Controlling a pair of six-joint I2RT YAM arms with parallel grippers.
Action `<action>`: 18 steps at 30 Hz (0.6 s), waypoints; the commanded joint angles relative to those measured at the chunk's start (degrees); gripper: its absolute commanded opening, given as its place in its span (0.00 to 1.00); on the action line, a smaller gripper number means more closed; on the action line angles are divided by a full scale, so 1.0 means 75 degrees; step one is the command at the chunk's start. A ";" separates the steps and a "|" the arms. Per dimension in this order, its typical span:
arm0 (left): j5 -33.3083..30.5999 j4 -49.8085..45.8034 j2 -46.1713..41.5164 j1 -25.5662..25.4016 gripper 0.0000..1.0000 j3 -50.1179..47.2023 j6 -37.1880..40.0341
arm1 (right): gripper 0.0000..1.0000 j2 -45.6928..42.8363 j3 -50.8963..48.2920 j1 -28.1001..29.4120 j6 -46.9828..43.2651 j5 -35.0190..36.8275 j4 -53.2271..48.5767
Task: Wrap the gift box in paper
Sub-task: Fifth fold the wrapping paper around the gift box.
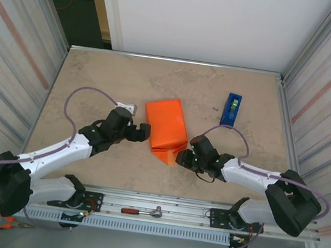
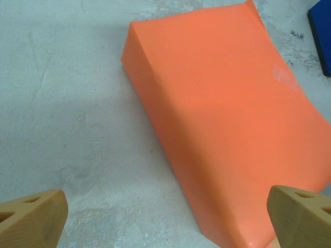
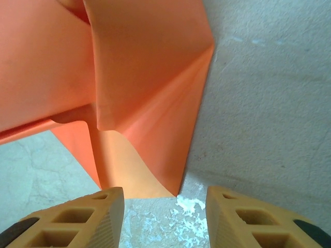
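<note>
gift box [image 1: 164, 124] | seen at table [image 1: 97, 82] centre, sheathed in paper [image 2: 222, 119] | left gripper [image 1: 141, 131] held wide; right gripper [image 3: 165, 214] parted, empty | judged light, creasable (loose near-end flap [image 3: 150, 144]): tip to be pinched gently
</note>
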 commanded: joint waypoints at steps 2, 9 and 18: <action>0.0306 -0.0107 -0.0186 0.0057 0.99 0.0044 0.0146 | 0.42 0.0386 0.0183 0.0169 0.0291 0.0458 -0.0178; 0.0366 -0.0008 -0.0252 0.0057 0.99 -0.0171 0.0083 | 0.33 0.0708 0.0452 0.0385 0.0248 0.0481 -0.0199; 0.0441 0.0121 -0.0178 0.0051 0.99 -0.0248 0.0050 | 0.28 0.0707 0.0628 0.0634 0.0257 0.0686 -0.0372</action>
